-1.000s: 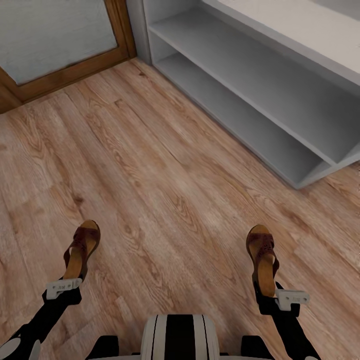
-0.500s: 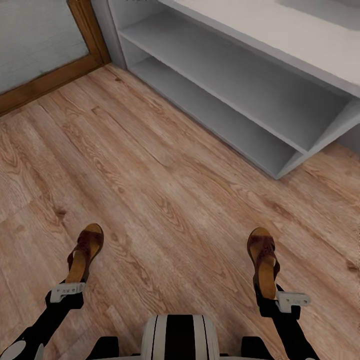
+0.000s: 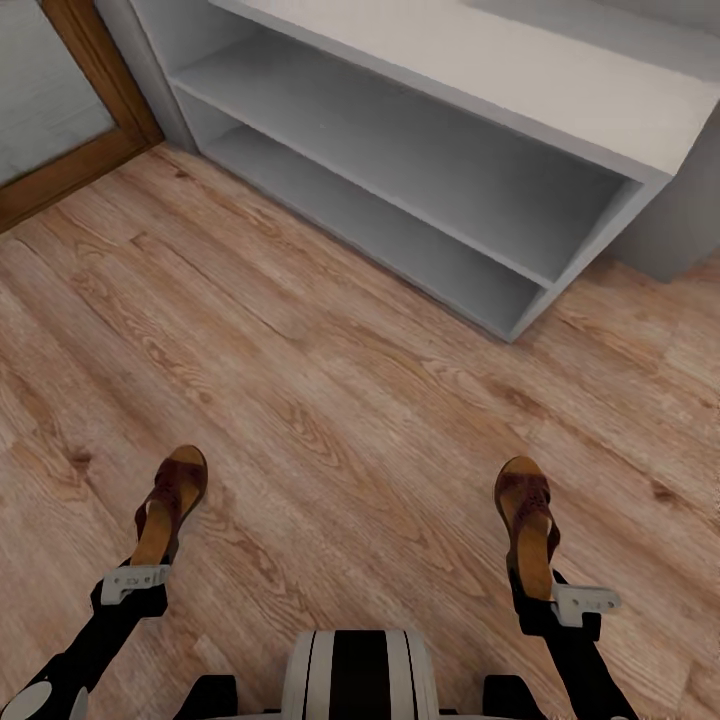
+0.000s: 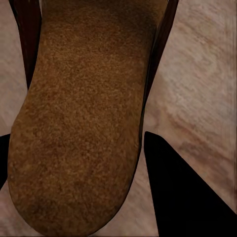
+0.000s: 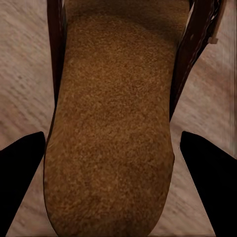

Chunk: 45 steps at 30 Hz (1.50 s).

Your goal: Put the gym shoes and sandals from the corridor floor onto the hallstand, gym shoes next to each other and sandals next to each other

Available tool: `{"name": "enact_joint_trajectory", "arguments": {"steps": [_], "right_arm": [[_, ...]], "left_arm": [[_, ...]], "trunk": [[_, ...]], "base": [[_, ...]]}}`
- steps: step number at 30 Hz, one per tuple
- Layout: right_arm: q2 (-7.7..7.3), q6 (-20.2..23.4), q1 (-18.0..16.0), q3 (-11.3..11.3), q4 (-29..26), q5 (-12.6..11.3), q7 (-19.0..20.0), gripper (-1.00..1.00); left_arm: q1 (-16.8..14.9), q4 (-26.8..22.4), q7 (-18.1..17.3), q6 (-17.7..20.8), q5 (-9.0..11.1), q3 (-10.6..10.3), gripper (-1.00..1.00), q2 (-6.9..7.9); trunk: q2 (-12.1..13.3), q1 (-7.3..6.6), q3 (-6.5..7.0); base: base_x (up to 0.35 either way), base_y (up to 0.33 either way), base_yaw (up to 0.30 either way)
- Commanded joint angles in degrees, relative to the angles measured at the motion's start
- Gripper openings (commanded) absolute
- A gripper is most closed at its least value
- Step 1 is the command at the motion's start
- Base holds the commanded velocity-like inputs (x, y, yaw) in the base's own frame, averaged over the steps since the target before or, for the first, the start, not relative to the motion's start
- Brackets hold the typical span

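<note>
Head view: the robot faces the hallstand [image 3: 560, 120], a white-grey shelving unit with a thick flat top and 2 shallow tiers, both bare, standing on the corridor floor [image 3: 330, 390] of light brown wood-grain planks. A wood-framed door [image 3: 60, 110] occupies the upper left corner, just beside the rack's far left end.

The left gripper [image 3: 135, 580] holds the left sandal [image 3: 170, 500] by its heel end, the toe pointing forward and away from the robot. The right gripper [image 3: 570, 600] holds the right sandal [image 3: 527, 525] in the same manner. Both sandals (dark brown strap, tan footbed) are carried above the planks, well apart from each other and well short of the rack's front edge. The robot's striped trunk [image 3: 358, 675] lies between the 2 black arms at the lower edge.

Left wrist view: the tan footbed of the left sandal [image 4: 79, 128] runs lengthwise between the 2 dark fingers [image 4: 182, 192], with the brown strap at the far end and plank floor [image 4: 202, 84] beyond.

Right wrist view: the footbed of the right sandal [image 5: 113, 133] sits between the 2 dark fingers [image 5: 210, 182], which stand close on either side of the heel; the floor [image 5: 22, 74] shows beneath.
</note>
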Motion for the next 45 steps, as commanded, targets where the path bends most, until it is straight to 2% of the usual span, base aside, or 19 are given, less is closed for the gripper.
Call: {"name": "enact_joint_trajectory", "arguments": {"steps": [1, 14, 23, 27, 45], "right_arm": [[0.0, 0.0, 0.0, 0.0, 0.0, 0.0, 0.1, -1.0], [0.12, 0.0, -0.1, 0.0, 0.2, -0.1, 0.1, -1.0], [0.17, 0.0, -0.3, -0.1, 0.6, -0.1, -0.8, -1.0], [0.17, -0.1, -0.7, -0.2, 3.2, -0.1, -1.3, -1.0], [0.18, -0.1, -0.8, -0.3, 4.5, -0.1, -1.4, -1.0]], "left_arm": [[0.0, 0.0, 0.0, -0.4, -0.2, 0.0, -1.0, -0.01], [0.0, 1.0, -0.1, -1.6, -0.1, -0.1, -1.0, -0.06], [0.0, 1.5, 0.0, -1.7, -0.2, -0.8, -1.0, -0.03], [0.0, 1.6, 0.0, -1.7, -0.2, -1.2, -1.0, -0.03], [0.0, 1.7, 0.0, -1.7, -0.2, -1.2, -1.0, 0.01]], "trunk": [[0.0, 0.0, 0.02], [0.0, 0.0, 0.15], [0.0, 0.0, 0.38], [0.0, 0.0, 0.49], [0.0, 0.0, 0.97]], "base": [[0.0, 0.0, -0.187], [0.0, 0.0, -0.14], [0.0, 0.0, -0.261], [0.0, 0.0, -0.272], [0.0, 0.0, -0.275]]}}
